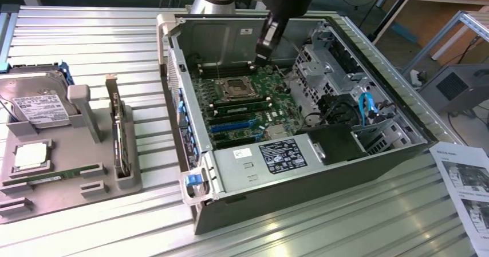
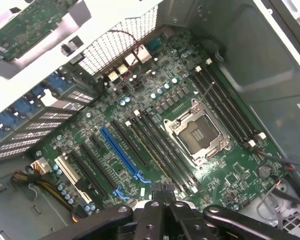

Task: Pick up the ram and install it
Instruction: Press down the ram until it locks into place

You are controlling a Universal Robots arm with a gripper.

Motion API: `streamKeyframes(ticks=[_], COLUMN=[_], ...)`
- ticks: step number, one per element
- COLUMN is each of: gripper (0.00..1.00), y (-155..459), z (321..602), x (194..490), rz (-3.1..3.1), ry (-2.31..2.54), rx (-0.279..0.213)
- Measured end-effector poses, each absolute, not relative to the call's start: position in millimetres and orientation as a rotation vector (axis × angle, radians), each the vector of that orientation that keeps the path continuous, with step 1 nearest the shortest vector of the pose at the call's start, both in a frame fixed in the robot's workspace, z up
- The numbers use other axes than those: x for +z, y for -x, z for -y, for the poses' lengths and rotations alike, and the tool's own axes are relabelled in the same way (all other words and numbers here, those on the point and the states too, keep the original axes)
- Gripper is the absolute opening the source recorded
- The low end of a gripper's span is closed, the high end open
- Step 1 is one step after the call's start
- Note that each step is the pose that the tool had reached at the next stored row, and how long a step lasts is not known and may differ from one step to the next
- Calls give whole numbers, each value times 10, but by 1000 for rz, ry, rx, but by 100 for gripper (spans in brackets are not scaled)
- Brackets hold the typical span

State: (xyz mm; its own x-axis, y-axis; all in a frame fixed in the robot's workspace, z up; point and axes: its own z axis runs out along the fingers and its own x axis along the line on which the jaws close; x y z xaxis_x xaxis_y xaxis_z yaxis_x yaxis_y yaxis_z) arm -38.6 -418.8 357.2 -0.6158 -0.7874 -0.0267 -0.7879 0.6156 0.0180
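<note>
1. Green and narrow, the ram (image 1: 238, 101) sits seated in a memory slot on the motherboard (image 1: 252, 105) inside the open computer case (image 1: 306, 171), just beside the empty processor socket (image 1: 232, 87).
2. In the wrist view the same stick (image 2: 162, 155) lies flat in its slot next to the socket (image 2: 196, 134), with the long blue expansion slot (image 2: 119, 152) on its far side from the socket.
3. Above the motherboard hangs the gripper (image 1: 264, 52), its black fingers pressed together and holding nothing; it is over the board's edge near the case's back wall, clear of the ram.
4. In the wrist view the gripper's (image 2: 164, 192) fingertips meet in a single closed point above the board.
5. Outside the case, toward the exterior view's left, a grey parts tray (image 1: 65, 180) holds a hard drive (image 1: 38, 102), a square silver processor (image 1: 29, 155) and another thin green stick (image 1: 57, 174).
</note>
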Motion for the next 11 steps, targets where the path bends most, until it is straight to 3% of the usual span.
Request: streamKeyframes(ticks=[11], gripper=[11], y=[386], z=[4189], x=[3572], rz=[-2887], ry=[1192], rx=[42])
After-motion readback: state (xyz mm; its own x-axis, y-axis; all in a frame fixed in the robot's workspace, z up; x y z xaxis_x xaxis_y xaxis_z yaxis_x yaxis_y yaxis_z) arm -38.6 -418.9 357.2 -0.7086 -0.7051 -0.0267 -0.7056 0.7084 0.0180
